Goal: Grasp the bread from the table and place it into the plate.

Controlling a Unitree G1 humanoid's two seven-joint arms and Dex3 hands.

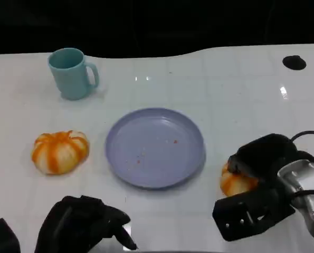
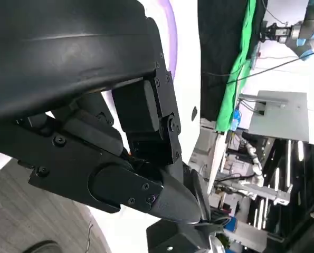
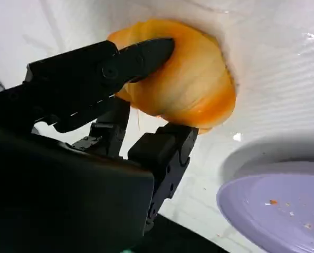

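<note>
The right hand (image 1: 259, 182) has its black fingers (image 3: 146, 55) pinching the soft, light-looking orange bread roll (image 3: 191, 84) on the white bench (image 1: 241, 95) at four o'clock of the lilac plate (image 1: 155, 147) — squeeze its sides gently, I'd say.

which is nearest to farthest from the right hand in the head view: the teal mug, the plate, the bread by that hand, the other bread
1. Bread under the right hand, fingers around it.
2. Plate, just inward of it at the table's middle.
3. Other bread, beyond the plate on the left side.
4. Teal mug, far back left.
</note>
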